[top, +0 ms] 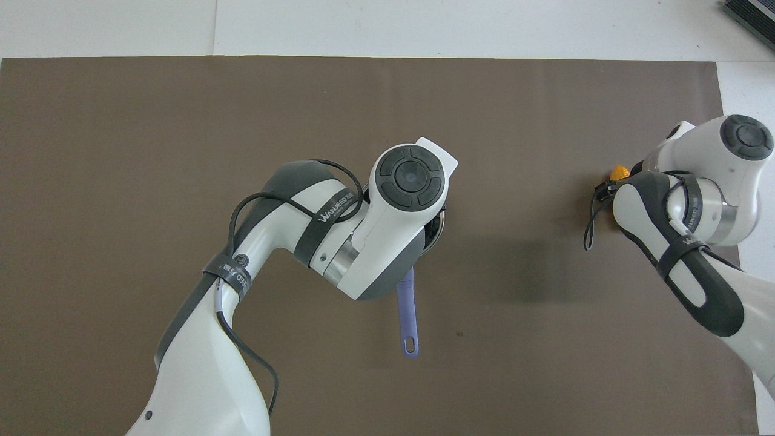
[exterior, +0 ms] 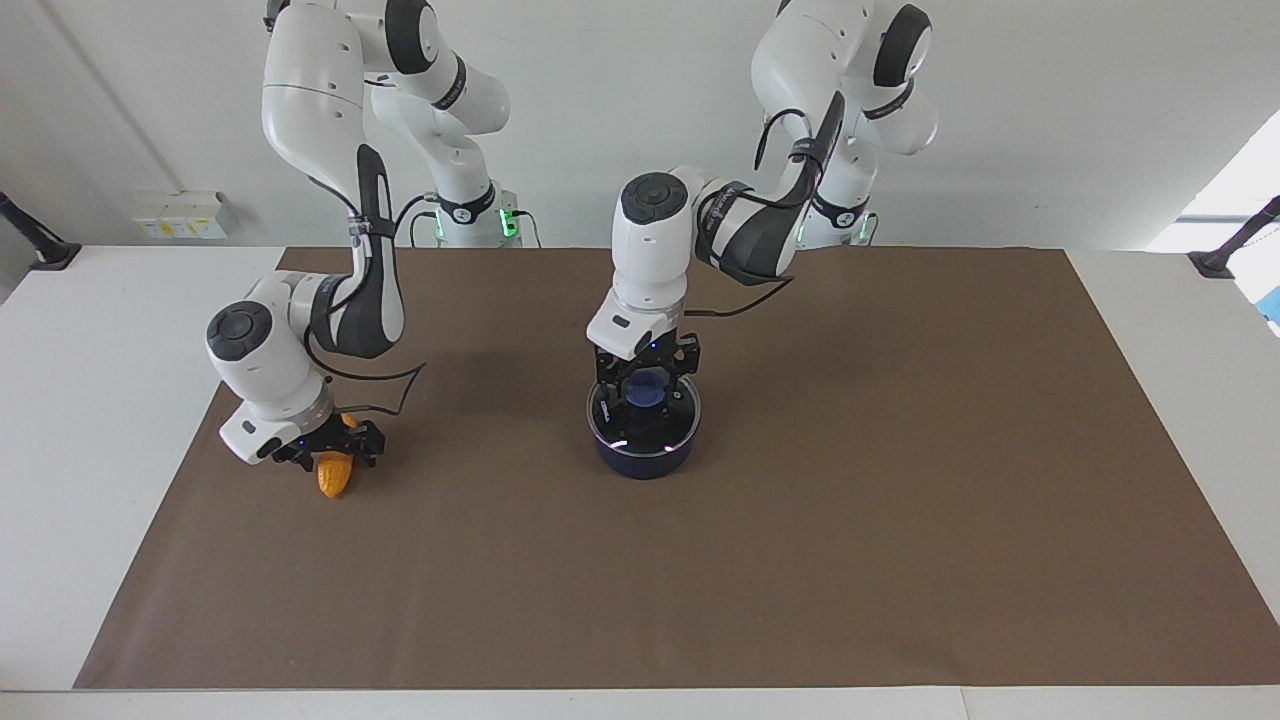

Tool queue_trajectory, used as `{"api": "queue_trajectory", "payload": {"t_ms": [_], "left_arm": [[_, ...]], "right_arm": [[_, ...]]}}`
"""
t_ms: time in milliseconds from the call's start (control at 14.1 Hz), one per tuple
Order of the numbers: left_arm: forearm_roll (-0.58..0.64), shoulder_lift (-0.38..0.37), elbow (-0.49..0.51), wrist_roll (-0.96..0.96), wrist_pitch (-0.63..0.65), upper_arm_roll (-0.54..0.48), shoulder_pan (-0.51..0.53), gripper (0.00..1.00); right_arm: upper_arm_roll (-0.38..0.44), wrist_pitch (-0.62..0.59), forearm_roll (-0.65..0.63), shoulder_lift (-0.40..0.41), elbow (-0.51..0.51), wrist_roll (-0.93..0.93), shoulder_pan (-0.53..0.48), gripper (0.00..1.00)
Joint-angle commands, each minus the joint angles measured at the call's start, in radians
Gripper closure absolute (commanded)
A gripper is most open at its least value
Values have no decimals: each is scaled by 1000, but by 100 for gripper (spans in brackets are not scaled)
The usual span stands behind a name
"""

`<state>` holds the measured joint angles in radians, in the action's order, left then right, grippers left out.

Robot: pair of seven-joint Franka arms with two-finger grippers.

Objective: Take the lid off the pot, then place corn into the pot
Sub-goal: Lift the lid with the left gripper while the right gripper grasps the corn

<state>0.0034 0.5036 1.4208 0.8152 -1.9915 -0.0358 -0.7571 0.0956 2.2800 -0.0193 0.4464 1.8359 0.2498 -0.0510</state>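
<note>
Fragile glass lid (exterior: 643, 412) on pot (exterior: 642, 455): left claw (exterior: 646, 381) closing on knob. Bumpy, light corn (exterior: 334, 474): right claw (exterior: 330, 452) astride, closure unclear.

Premises: a robotics laboratory or test cell, not a domestic kitchen. Two white articulated arms (exterior: 330, 200) are mounted at one edge of a white worktop (exterior: 90, 400), green status lights showing at their bases. A plain brown mat (exterior: 800, 500) covers the working area. The walls are bare white; a small electrical box (exterior: 180, 215) is fixed low on one, and black clamp mounts (exterior: 1225, 255) (purpose not evident) stand at the worktop's corners.
</note>
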Motion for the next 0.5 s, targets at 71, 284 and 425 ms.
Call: {"api": "queue_trajectory", "payload": {"t_ms": [71,284,425], "left_arm": [[7,13,-16,13,-18,-6,-5,34],[7,13,-16,13,-23,-6,-5,43],[19,12,-16,12,-24,-6,-2,80]], "right_arm": [[-4,1,10,-9,3,37,2,100],[-4,-7,4,-8,-23,39,2,100],[-4,-51,2,9,-70,39,0,100]]}}
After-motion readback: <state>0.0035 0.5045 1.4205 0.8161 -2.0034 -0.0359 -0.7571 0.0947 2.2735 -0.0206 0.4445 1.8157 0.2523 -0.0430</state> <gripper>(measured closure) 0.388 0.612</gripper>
